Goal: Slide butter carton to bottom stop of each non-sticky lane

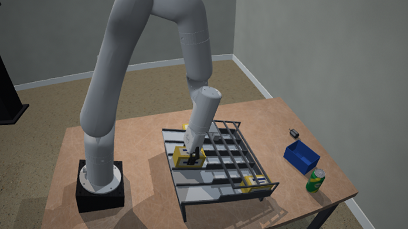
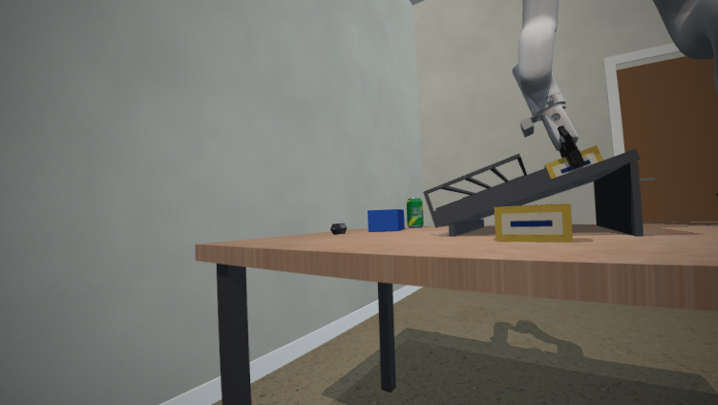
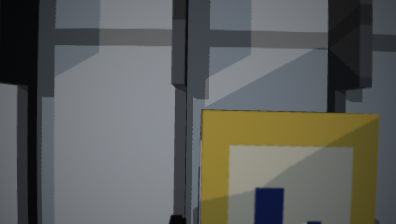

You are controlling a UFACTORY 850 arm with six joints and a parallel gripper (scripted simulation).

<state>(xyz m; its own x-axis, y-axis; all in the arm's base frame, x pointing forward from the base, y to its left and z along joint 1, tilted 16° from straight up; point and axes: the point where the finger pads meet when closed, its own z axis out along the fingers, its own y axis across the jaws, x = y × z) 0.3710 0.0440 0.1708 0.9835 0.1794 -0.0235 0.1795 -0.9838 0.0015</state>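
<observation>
The sloped shelf (image 1: 214, 162) stands mid-table, its high end toward the arm base. One yellow butter carton (image 1: 189, 156) lies at the high end of about the middle lane. It also shows in the side view (image 2: 574, 161) and in the wrist view (image 3: 289, 167). My gripper (image 1: 192, 159) is down on this carton, fingers open and straddling it, and it also shows in the side view (image 2: 573, 159). A second carton (image 1: 254, 182) rests at the bottom stop of the nearest lane. A third carton (image 2: 533, 222) stands on the table beside the shelf, mostly hidden behind my arm in the overhead view (image 1: 185, 126).
A blue bin (image 1: 301, 156), a green can (image 1: 315, 180) and a small black object (image 1: 293, 133) sit near the table's right edge. A bar frame (image 1: 232, 149) covers the shelf's lower half. The arm base (image 1: 100, 186) is at the left.
</observation>
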